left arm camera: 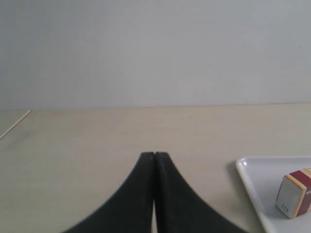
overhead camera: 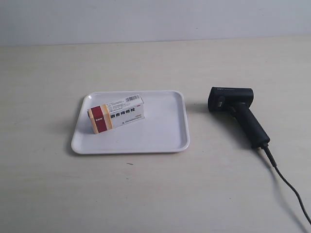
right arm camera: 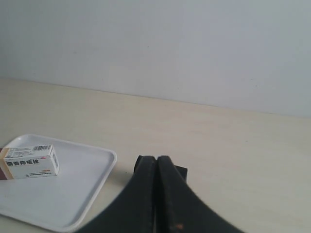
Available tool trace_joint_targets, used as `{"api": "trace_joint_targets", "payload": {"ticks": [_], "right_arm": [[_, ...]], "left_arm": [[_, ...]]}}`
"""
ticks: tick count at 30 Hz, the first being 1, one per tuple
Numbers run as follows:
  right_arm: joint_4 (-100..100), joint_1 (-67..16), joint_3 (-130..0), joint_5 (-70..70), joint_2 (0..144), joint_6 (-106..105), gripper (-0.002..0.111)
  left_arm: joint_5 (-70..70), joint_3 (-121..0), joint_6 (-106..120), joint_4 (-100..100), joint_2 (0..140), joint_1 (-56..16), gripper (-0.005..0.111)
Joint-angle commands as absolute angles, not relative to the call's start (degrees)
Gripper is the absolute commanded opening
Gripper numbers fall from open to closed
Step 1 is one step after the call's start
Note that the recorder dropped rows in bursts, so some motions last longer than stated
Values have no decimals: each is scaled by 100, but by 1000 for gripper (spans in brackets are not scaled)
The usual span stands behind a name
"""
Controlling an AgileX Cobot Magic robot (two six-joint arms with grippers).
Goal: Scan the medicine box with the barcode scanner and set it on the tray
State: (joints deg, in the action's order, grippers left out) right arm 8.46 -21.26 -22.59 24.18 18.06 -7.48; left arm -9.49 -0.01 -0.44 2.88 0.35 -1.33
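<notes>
Our left gripper [left arm camera: 154,156] has its fingers pressed together with nothing between them, held above bare table beside the tray [overhead camera: 165,141]. Our right gripper [right arm camera: 156,160] is likewise closed and empty, with the barcode scanner [overhead camera: 238,114] lying just behind its tips. The medicine box [overhead camera: 116,113] already sits inside the tray, toward its far corner on the side away from the scanner, so we judge the placing done; whether it has been scanned we cannot tell. The box's long axis runs roughly along the tray's length, slightly skewed, its red-banded end pointing away from the scanner and its barcode face upward.
</notes>
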Motion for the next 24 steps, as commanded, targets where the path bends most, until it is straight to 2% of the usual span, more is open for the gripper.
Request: {"api": "trace_joint_targets", "payload": {"ticks": [1, 24], "right_arm": [[858, -2133, -2242, 2388, 1782, -742, 1], [808, -2133, -2132, 2182, 1707, -772, 1]], "left_arm": [[-1126, 0, 0, 218, 0, -108, 2], [-1124, 0, 0, 232, 0, -108, 2]]}}
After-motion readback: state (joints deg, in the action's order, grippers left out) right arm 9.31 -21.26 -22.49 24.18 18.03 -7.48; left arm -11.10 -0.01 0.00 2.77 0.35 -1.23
